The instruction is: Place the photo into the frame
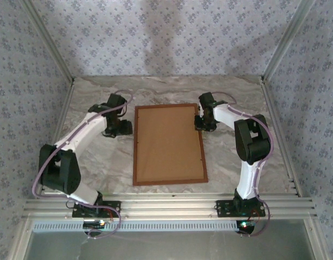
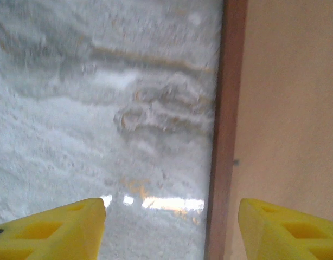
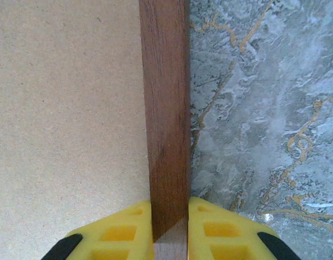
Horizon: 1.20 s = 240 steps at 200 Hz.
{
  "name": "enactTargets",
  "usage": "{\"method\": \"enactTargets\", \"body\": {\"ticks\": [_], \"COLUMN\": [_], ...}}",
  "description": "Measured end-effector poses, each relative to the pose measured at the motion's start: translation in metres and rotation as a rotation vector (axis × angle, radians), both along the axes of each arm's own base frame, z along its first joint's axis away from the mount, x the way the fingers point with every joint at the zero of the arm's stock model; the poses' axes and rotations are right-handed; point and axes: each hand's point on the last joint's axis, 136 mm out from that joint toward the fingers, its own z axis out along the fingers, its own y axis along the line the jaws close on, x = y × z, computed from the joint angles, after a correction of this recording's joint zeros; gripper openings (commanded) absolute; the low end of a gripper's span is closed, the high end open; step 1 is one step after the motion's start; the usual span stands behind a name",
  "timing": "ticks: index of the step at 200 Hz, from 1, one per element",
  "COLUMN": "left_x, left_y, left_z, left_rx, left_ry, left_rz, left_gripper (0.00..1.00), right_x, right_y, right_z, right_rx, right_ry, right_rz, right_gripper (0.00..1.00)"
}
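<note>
A: Where does the frame [image 1: 170,182] sit?

B: Flat on the marble worktop [image 1: 115,162], between the 2 arms, with its long sides running near to far. Its near rail lies close to the worktop's front edge, with a thin strip of bare marble before it. A plain brown backing board [image 1: 168,142] fills the opening.

A: Is there room at the sides?

B: There is open marble along the near half of both long rails. Farther up, each arm crowds 1 side.

A: The left gripper [image 2: 172,216]?

B: It is spread wide at the far part of the left rail. In its wrist camera that rail runs up between the 2 yellow fingers [image 2: 63,227], nearer the right-hand one. Neither finger touches the wood.

A: And the right gripper [image 3: 170,216]?

B: It is closed tight on the right rail, toward the far corner. 1 jaw is on the board side and 1 on the marble side, both pressed against the wood.

A: Beyond the far rail?

B: A band of bare marble, then the papered walls [image 1: 166,38].
</note>
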Motion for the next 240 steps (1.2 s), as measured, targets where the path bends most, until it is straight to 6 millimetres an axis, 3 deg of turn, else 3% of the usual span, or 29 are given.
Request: {"method": "enactTargets", "body": {"ticks": [41, 72, 138, 240], "left_x": [-0.067, -0.096, -0.105, -0.111], "left_y": [0.003, -0.006, -0.028, -0.034], "left_z": [-0.05, -0.064, -0.077, -0.089], "left_rx": [-0.088, -0.154, -0.197, -0.154], "left_ry": [0.134, 0.165, 0.175, 0.21], "left_rz": [0.087, 0.12, 0.104, 0.071], "left_gripper": [0.66, 0.67, 0.66, 0.66], "right_x": [0.0, 0.0, 0.0, 0.0], "right_y": [0.0, 0.0, 0.0, 0.001], "right_z": [0.0, 0.0, 0.0, 0.0], "right_rx": [0.0, 0.0, -0.003, -0.006], "right_ry": [0.0, 0.0, -0.001, -0.002], "right_rz": [0.0, 0.0, 0.0, -0.001], "right_gripper": [0.18, 0.18, 0.18, 0.18]}}
